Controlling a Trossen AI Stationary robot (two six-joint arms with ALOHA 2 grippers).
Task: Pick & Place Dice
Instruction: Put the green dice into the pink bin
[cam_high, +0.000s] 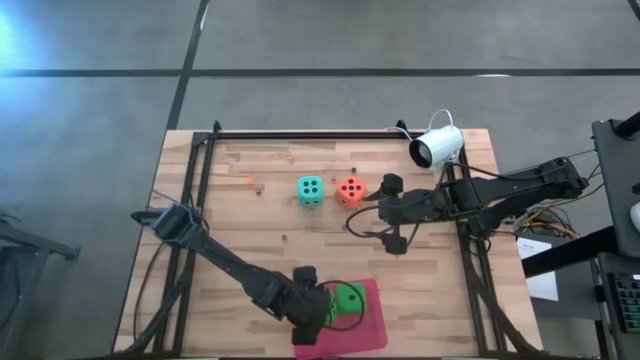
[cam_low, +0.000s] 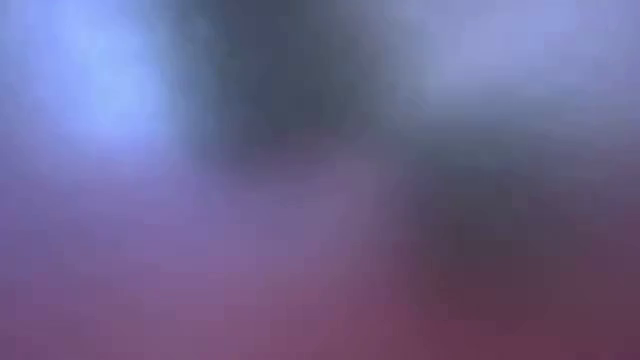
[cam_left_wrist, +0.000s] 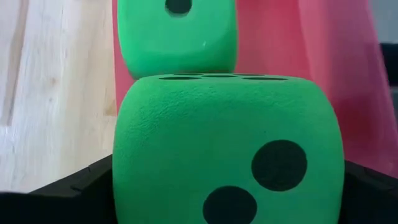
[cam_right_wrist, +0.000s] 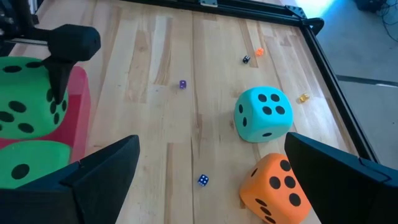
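**Left gripper over the green dice in the pink tray; right gripper open near the orange-red die**

At the near edge of the wooden table (cam_high: 250, 230), the left gripper (cam_high: 325, 305) sits low over the pink tray (cam_high: 372, 325). Its dark fingers (cam_left_wrist: 68, 190) stand apart on either side of a bright green die (cam_left_wrist: 227, 149), which fills the space between them. The frames do not settle whether the fingers press its sides. Directly beyond this die, and touching it, is a second bright green die (cam_left_wrist: 177, 34), also in the tray. From above, one green die (cam_high: 349, 296) shows whole beside the gripper; the gripper covers part of the other.

Farther across the table, the right gripper (cam_high: 392, 215) reaches in from the right side with its fingers (cam_right_wrist: 93, 177) spread wide and holding nothing. The orange-red die (cam_high: 351, 189) lies on the wood just beyond the gripper and to one side. The teal die (cam_high: 311, 190) rests just beside it, a little farther from the gripper. A few tiny dice, one blue (cam_right_wrist: 203, 180) and one purple (cam_right_wrist: 182, 84), are scattered on the boards nearby.

A white camera (cam_high: 437, 146) sits at the far right corner. The low view is a blur.
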